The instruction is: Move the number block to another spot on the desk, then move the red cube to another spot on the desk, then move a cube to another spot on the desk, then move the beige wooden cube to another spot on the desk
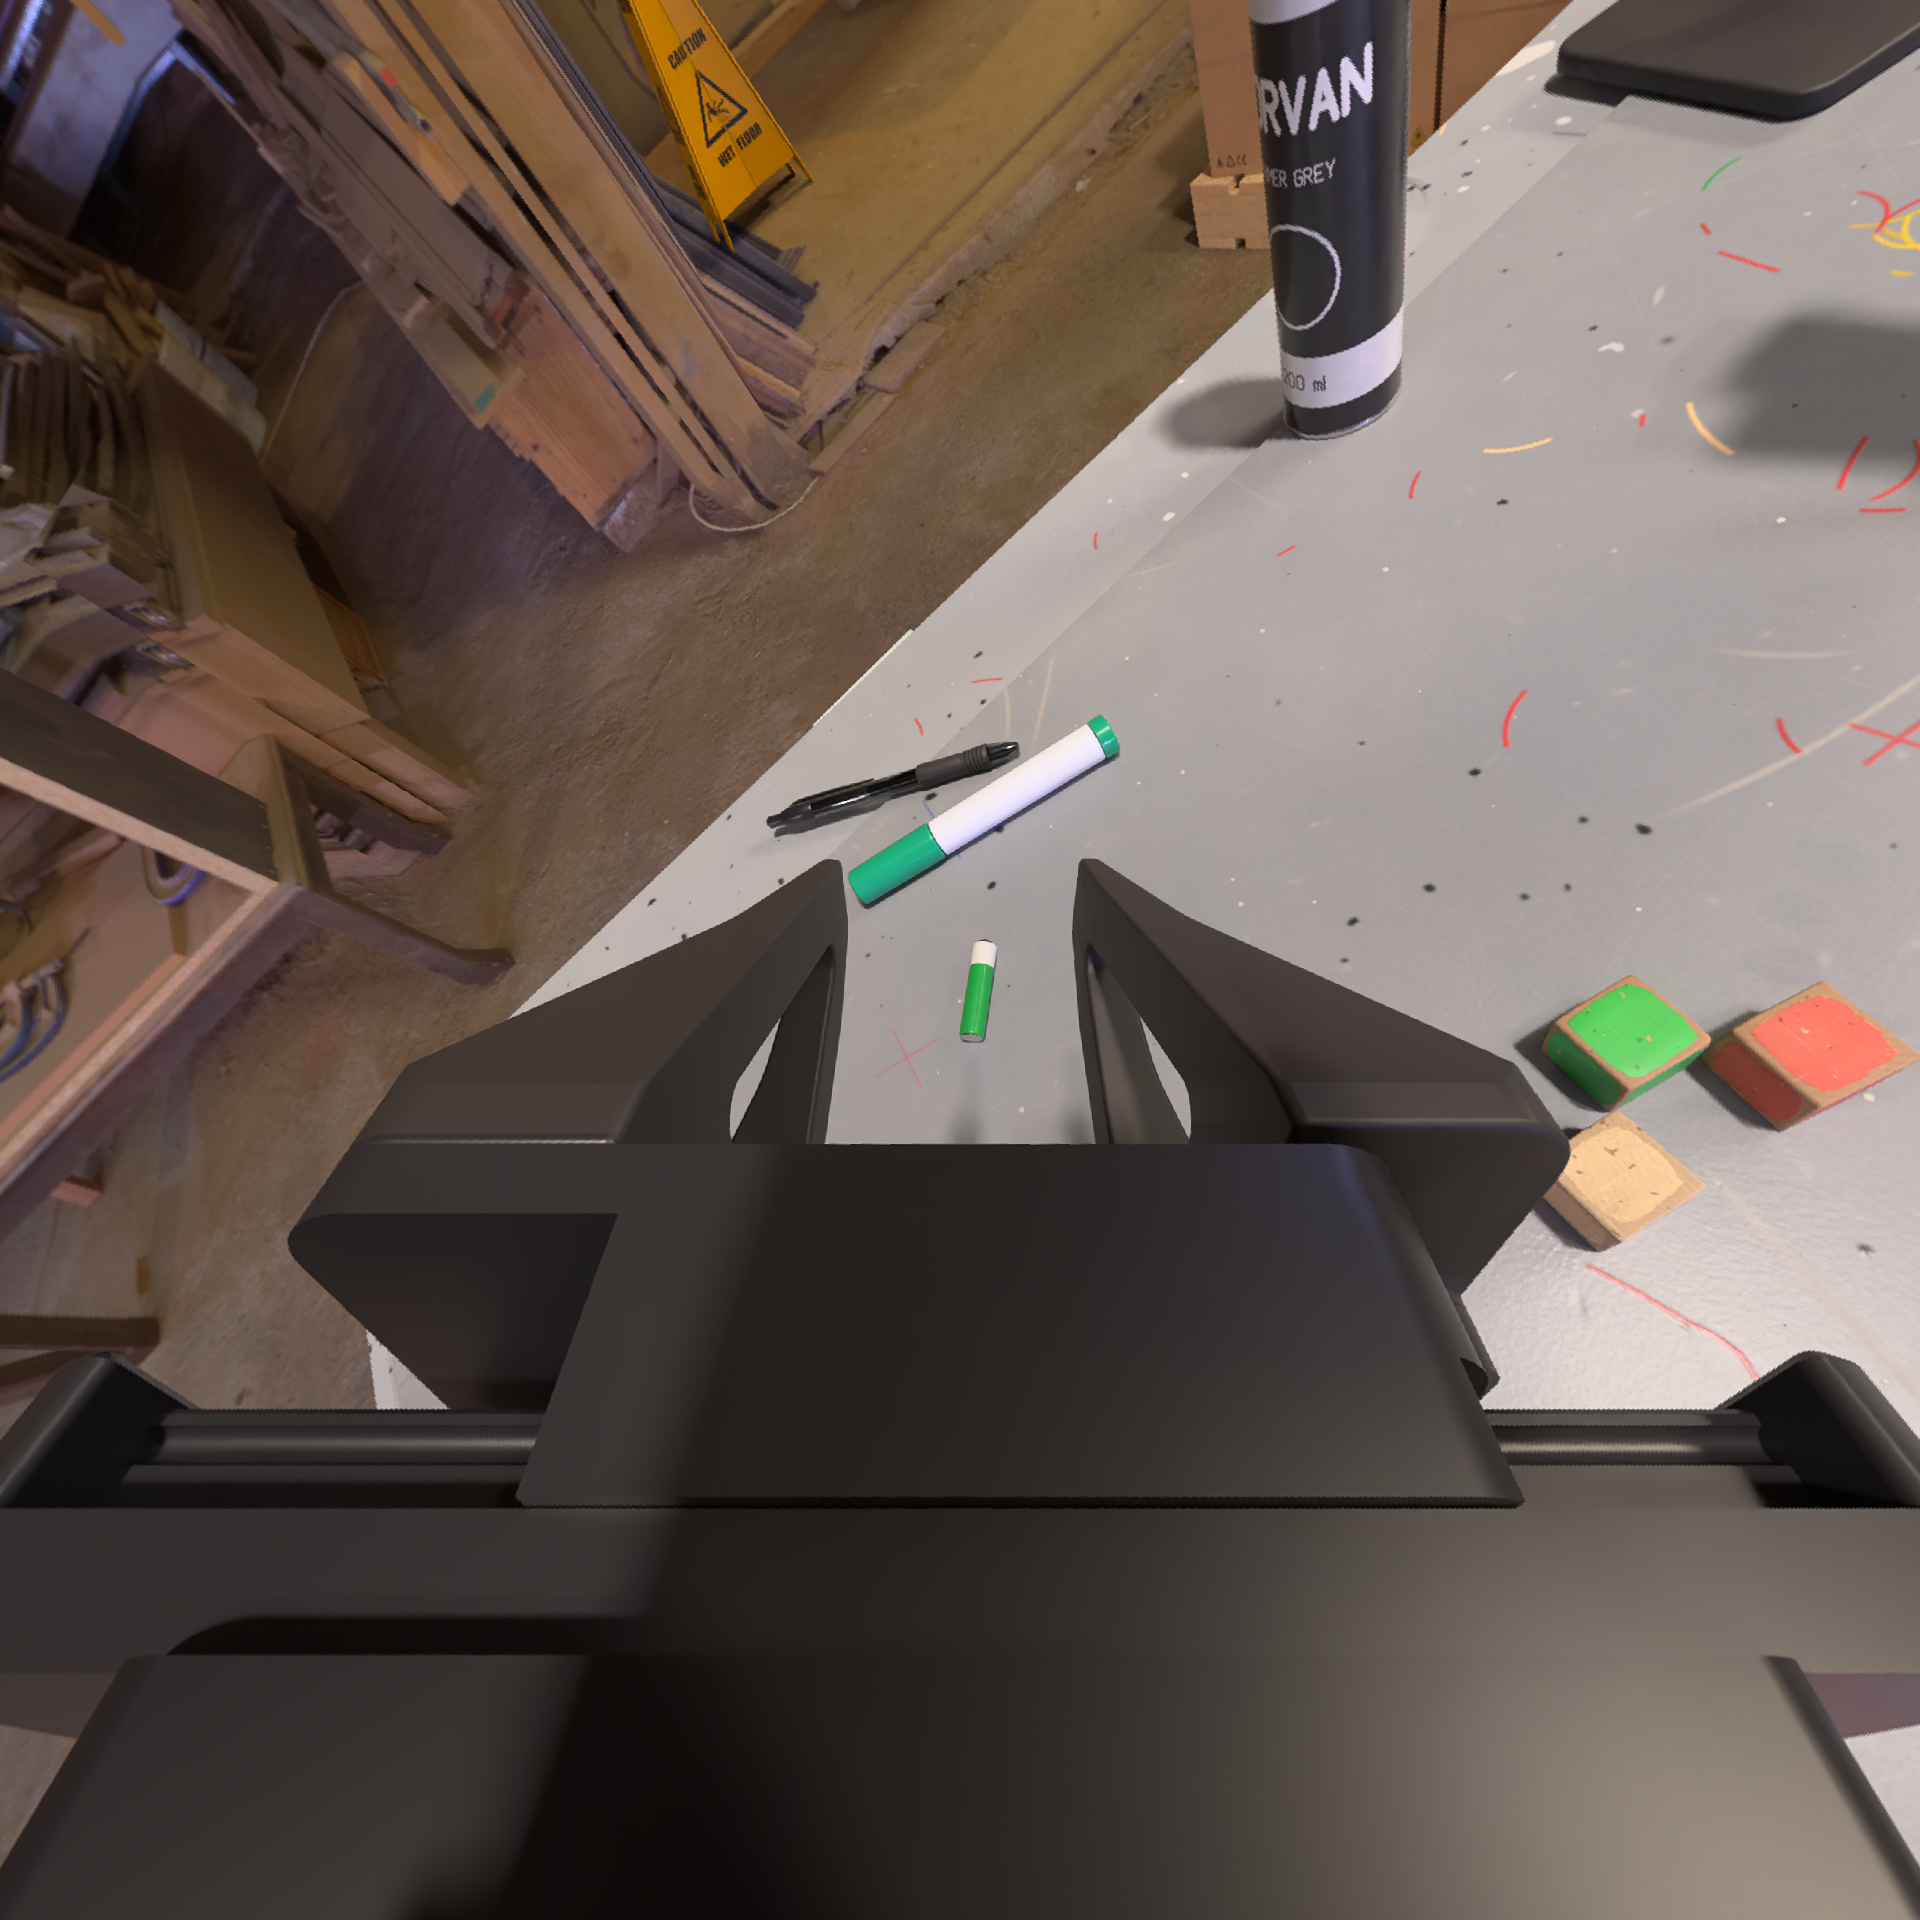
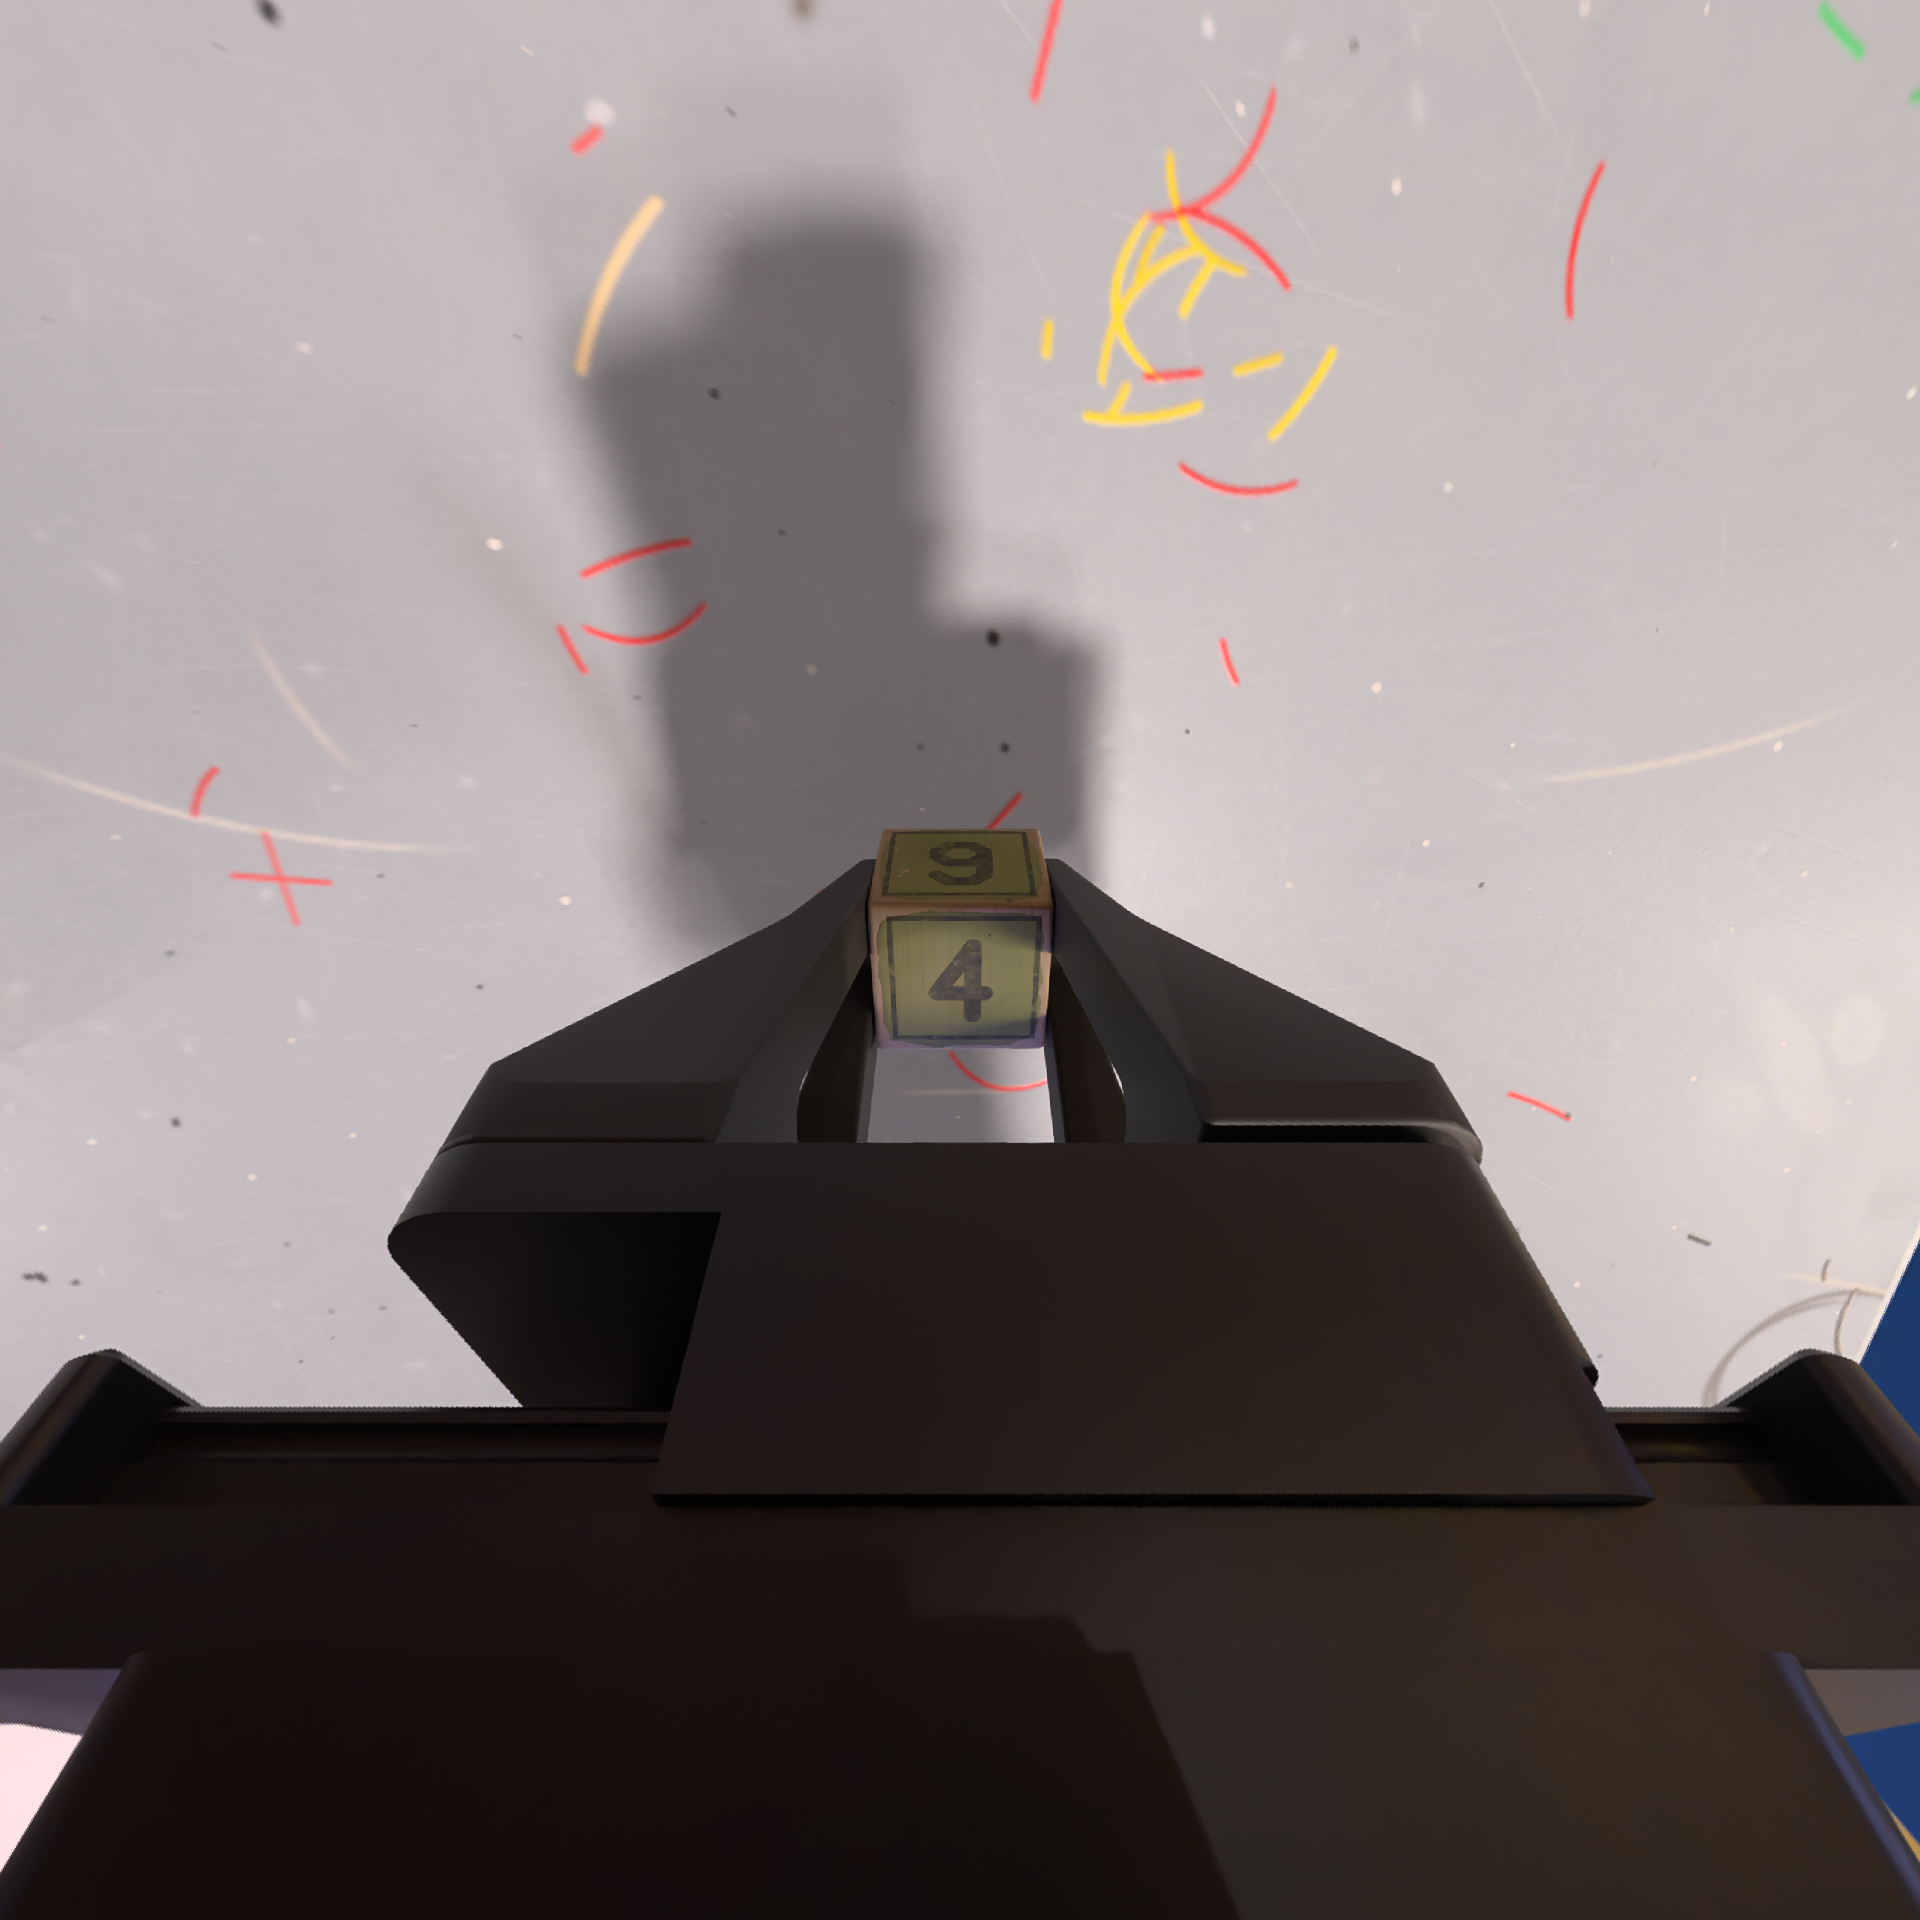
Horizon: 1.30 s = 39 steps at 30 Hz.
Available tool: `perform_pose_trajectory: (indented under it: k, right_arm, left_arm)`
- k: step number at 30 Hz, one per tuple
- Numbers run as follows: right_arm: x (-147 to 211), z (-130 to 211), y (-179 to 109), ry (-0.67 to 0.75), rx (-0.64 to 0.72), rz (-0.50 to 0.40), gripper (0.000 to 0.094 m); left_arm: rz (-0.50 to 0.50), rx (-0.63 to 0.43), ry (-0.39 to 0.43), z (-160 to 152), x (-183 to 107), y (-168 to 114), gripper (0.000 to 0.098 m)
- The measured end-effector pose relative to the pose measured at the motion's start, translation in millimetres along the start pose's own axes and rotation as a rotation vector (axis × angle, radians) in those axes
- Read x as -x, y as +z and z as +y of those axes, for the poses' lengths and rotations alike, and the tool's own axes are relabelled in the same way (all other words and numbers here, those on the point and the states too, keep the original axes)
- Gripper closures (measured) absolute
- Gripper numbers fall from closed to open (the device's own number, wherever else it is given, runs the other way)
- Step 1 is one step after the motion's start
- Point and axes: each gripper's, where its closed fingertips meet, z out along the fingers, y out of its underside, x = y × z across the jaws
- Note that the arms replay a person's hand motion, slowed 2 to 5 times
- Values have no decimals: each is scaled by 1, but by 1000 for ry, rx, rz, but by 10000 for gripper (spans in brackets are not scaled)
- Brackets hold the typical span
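Note:
My right gripper (image 2: 961, 925) is shut on the number block (image 2: 961, 977), a small olive-yellow wooden cube with dark digits, and holds it above the grey desk (image 2: 1455, 831). Its shadow falls on the desk ahead. In the left wrist view, my left gripper (image 1: 961, 883) is open and empty above the desk near its left edge. To its right lie the red cube (image 1: 1813, 1049), a green cube (image 1: 1621, 1039) and the beige wooden cube (image 1: 1621, 1179), close together on the desk.
A small green and white cap (image 1: 978, 990) lies between my left fingers' line of view. A green and white marker (image 1: 982, 810) and a black pen (image 1: 894, 784) lie ahead by the desk edge. A tall black spray can (image 1: 1330, 208) stands farther back. A dark flat object (image 1: 1745, 52) sits at the far corner.

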Motion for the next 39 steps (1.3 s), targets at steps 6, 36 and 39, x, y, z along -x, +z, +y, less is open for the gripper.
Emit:
perform_pose_trajectory:
  k: [6, 36, 39]
  right_arm:
    - [-15, 5, 14, 42, 39, 16, 690]
    - [-28, 29, 56, 77, 231, 67, 690]
    - [-29, 30, 57, 81, 236, 68, 690]
  left_arm:
    - [13, 13, 13, 1, -4, 1, 607]
    - [37, 39, 64, 2, -16, 3, 618]
    - [38, 40, 64, 3, -17, 3, 619]
